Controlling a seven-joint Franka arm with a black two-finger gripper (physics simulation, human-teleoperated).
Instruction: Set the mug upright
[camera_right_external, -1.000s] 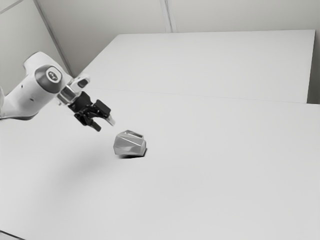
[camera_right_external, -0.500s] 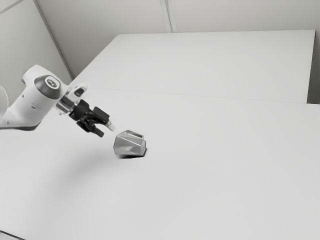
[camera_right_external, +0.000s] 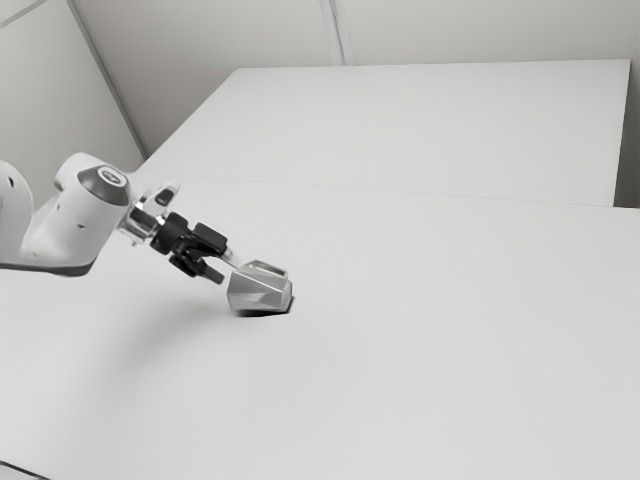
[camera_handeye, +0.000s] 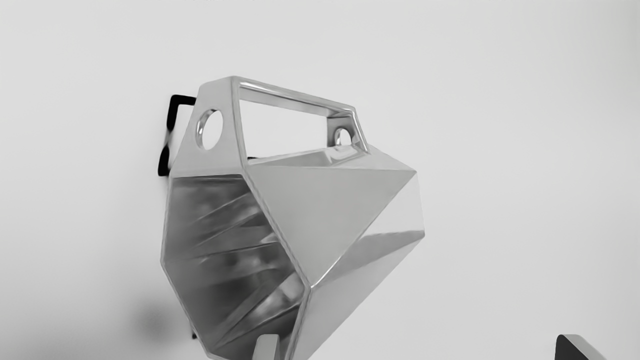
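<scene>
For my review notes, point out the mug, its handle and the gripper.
Mug (camera_handeye: 327, 210): wrist view, on a flat triangular facet of its outer side.
Handle (camera_handeye: 297, 99): wrist view, on its long bar.
Gripper (camera_right_external: 229, 271): exterior view, midway between its parted fingertips.

Mug (camera_handeye: 330, 215) silver-grey, patterned light and dark; gripper (camera_right_external: 229, 271) black; arm (camera_right_external: 70, 235) white, dark-grey band (camera_right_external: 104, 187); tabletop (camera_right_external: 450, 350) plain pale grey; far wall (camera_right_external: 200, 30) grey.

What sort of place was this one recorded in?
Probably a simulated lab-like room: a plain pale wall, a broad white table, and a robot arm reaching toward a faceted mug.
</scene>
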